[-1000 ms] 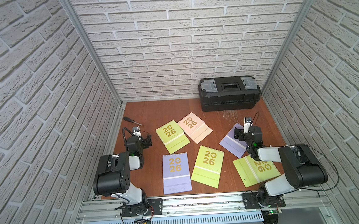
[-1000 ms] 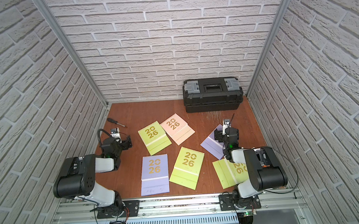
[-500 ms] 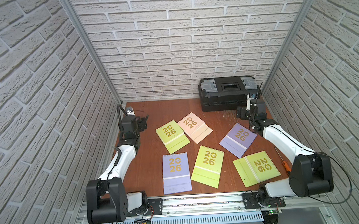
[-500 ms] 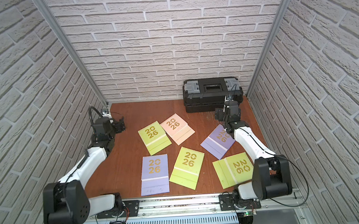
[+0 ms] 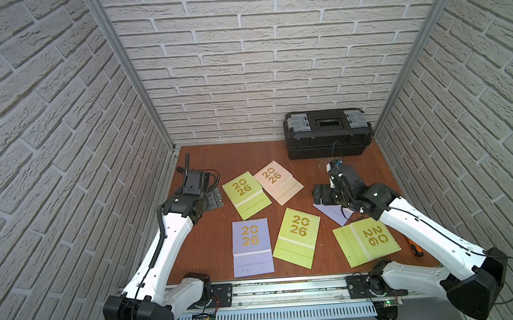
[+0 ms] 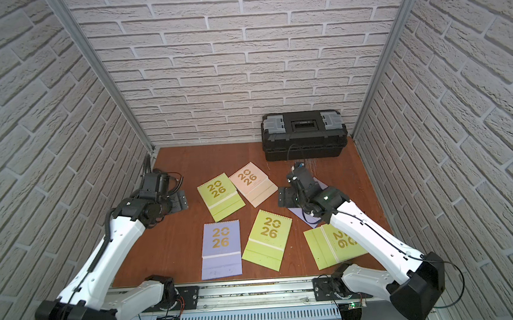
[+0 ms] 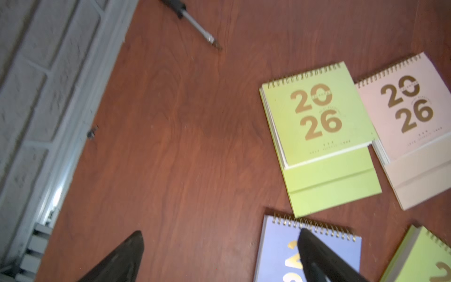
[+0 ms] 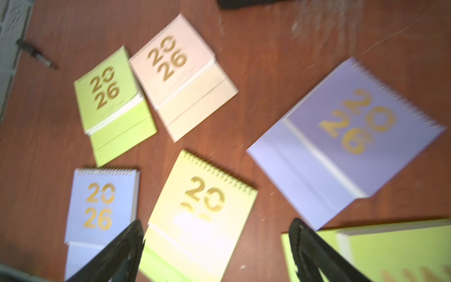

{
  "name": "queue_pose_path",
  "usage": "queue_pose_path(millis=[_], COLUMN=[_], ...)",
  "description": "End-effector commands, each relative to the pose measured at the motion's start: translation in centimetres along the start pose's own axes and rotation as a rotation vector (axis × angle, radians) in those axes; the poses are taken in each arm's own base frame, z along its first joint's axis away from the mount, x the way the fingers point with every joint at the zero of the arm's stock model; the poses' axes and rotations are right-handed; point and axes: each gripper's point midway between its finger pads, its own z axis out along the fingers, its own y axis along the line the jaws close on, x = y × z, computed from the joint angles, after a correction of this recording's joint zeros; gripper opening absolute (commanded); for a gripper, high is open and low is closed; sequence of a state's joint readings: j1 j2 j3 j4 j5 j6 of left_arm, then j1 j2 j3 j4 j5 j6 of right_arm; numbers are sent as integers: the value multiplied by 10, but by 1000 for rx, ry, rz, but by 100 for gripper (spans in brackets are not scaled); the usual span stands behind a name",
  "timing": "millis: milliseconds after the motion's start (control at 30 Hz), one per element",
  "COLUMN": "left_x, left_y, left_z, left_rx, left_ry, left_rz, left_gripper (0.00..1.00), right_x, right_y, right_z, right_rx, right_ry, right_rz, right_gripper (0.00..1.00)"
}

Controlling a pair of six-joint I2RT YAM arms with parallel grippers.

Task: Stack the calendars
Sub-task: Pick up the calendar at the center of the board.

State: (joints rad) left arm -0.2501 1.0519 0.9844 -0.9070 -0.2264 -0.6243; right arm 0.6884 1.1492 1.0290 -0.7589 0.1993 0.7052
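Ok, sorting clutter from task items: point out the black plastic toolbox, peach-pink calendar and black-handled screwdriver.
Black plastic toolbox (image 5: 327, 132): a top view, lid.
Peach-pink calendar (image 5: 271, 175): a top view, cover.
Black-handled screwdriver (image 7: 198, 27): left wrist view, shaft.

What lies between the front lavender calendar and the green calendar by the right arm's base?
The middle green calendar lies there, tilted, cover up. Both top views show it between the front lavender calendar and the right green calendar.
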Motion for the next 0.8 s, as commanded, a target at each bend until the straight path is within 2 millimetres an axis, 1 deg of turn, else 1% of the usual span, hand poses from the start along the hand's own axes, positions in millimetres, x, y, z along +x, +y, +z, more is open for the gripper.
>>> queue_pose_path(millis=[0,67,133,200,233,300,333,367,400,567,600,633,767], left_x=[53,68,84,98,104,118,122,126,131,140,143,145,151], left_y=[2,-6,-18,-27,-27,-27,-28,-26,-24,-28,-29,-30,-26], left_z=[1,3,7,14,17,26,29,31,34,47,50,52,59], left_rx=[-9,4,43,66,67,67,71,64,57,97,106,119,123], left_ry=[162,184,190,201,208,236,248,258,268,281,288,297,324], left_rz=[-118,-131,-157,-180,-188,-201,-205,-210,-217,-265,-281,-293,-319], left_gripper=[95,94,92,90,90,85,84,81,75,48,40,35,18], right_x=[39,57,73,82,85,92,95,97,98,101,104,105,109], right_y=[42,73,105,127,136,152,157,161,165,183,184,185,184], right_z=[14,26,39,49,53,62,67,71,75,89,92,95,107], right_rx=[-67,-112,-169,-200,-209,-233,-241,-254,-262,-284,-283,-280,-275], right_ry=[84,127,166,186,200,225,234,242,244,273,283,289,324], right_rz=[87,61,48,33,29,20,23,27,28,12,12,13,24], right_gripper=[94,94,95,94,95,94,94,94,94,94,94,94,94])
